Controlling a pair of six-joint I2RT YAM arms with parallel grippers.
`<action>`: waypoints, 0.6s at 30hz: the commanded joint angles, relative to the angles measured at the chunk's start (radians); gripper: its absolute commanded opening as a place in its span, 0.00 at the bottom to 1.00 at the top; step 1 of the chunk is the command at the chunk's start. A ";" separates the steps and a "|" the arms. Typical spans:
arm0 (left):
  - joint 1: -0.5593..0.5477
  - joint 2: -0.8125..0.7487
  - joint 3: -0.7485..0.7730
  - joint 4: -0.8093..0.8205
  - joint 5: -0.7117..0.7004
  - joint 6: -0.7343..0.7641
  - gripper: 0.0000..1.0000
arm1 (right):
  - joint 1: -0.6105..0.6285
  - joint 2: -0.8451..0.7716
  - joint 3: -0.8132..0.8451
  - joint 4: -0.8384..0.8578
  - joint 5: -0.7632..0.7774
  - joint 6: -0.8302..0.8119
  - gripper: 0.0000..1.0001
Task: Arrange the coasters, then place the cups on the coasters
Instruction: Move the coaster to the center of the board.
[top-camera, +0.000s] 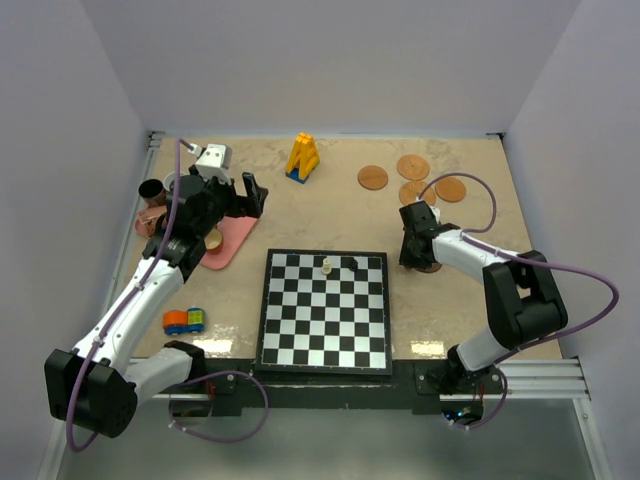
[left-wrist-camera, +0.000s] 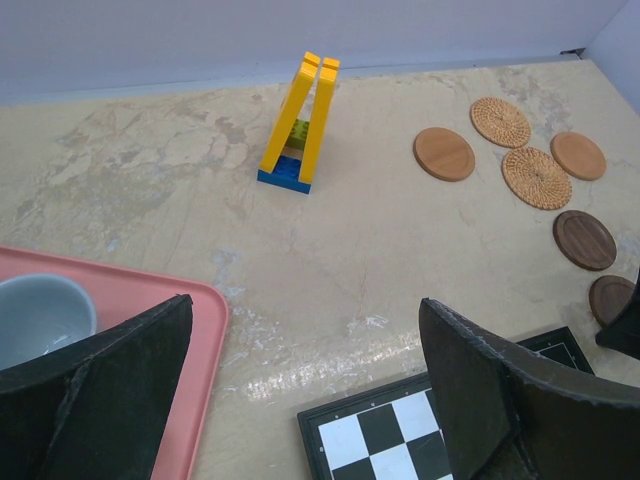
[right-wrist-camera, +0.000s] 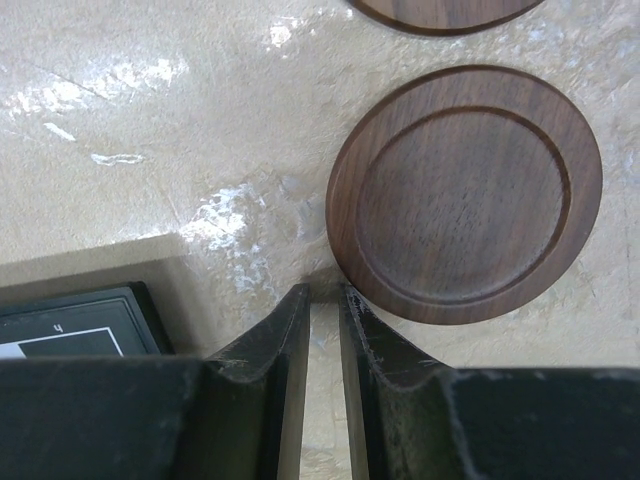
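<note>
Four light coasters lie at the back right: two smooth tan discs (left-wrist-camera: 444, 154) (left-wrist-camera: 578, 155) and two woven ones (left-wrist-camera: 500, 121) (left-wrist-camera: 536, 177). Two dark brown coasters (left-wrist-camera: 585, 239) (left-wrist-camera: 612, 298) lie nearer the board. My right gripper (right-wrist-camera: 322, 292) (top-camera: 418, 255) is low over the table, its jaws nearly together with nothing in the slit, and its right fingertip (right-wrist-camera: 352, 300) is against the rim of a dark coaster (right-wrist-camera: 465, 195). My left gripper (left-wrist-camera: 305, 305) (top-camera: 235, 200) hangs wide open beside the pink tray (left-wrist-camera: 150, 300). On the tray sit a pale blue cup (left-wrist-camera: 40, 315), a dark cup (top-camera: 150, 188) and a coppery cup (top-camera: 152, 215).
A chessboard (top-camera: 325, 310) lies at front centre with a white piece (top-camera: 327, 266) and a black piece (top-camera: 351, 264) on its far rows. A yellow brick tower (top-camera: 303, 157) stands at the back. A small toy car (top-camera: 184, 321) lies at the front left.
</note>
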 joint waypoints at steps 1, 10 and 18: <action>-0.007 -0.017 0.001 0.049 0.006 -0.015 1.00 | 0.000 0.000 0.003 -0.011 0.057 0.020 0.22; -0.007 -0.017 0.002 0.047 0.001 -0.015 1.00 | 0.000 -0.004 0.003 -0.018 0.080 0.030 0.22; -0.009 -0.017 0.001 0.047 -0.001 -0.014 1.00 | -0.002 -0.004 0.003 -0.018 0.096 0.036 0.22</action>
